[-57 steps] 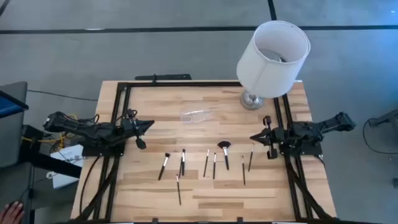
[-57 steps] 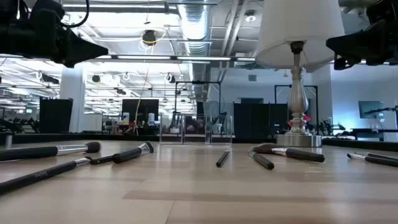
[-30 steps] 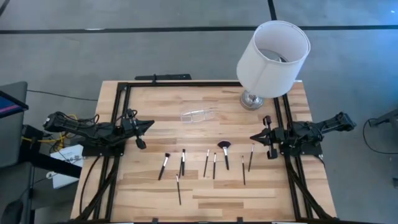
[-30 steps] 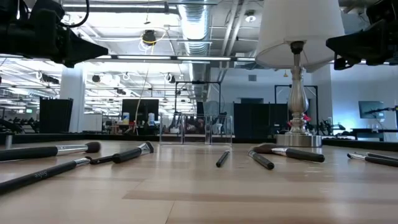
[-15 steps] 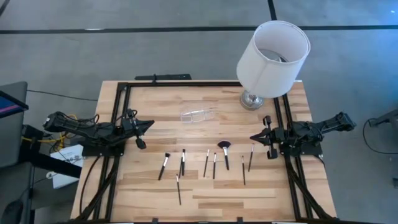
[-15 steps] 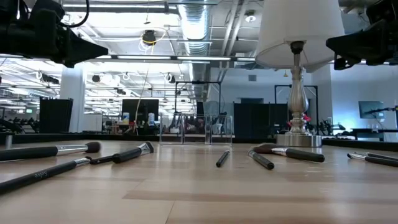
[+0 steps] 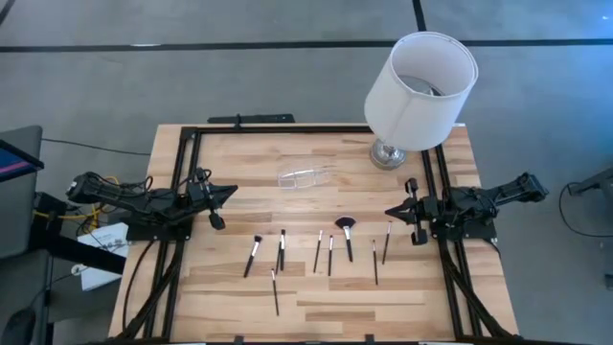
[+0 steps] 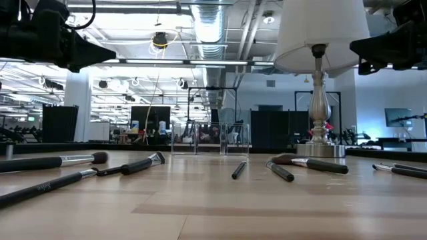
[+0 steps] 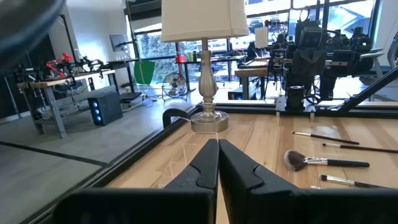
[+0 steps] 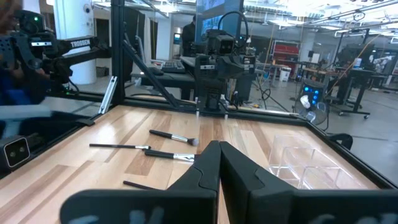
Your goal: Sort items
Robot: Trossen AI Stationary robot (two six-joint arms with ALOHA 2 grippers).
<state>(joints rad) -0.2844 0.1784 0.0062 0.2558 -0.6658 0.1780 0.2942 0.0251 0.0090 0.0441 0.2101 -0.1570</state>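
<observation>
Several slim black-handled makeup brushes lie flat in a loose row across the middle of the wooden table (image 7: 316,316), from one at the left (image 7: 253,255) to one at the right (image 7: 386,242). One has a wider fluffy head (image 7: 346,230), also seen in the left wrist view (image 9: 297,160). My left gripper (image 7: 233,191) hovers shut at the table's left side, pointing level toward the middle. My right gripper (image 7: 388,212) hovers shut at the right side, facing it. Both are above the table and touch nothing.
A big lamp with a white shade (image 7: 419,81) stands on its silvery base (image 7: 388,153) at the far right corner. A small clear plastic container (image 7: 305,176) sits on the table beyond the brushes. A black frame (image 7: 287,128) runs along the table's edges.
</observation>
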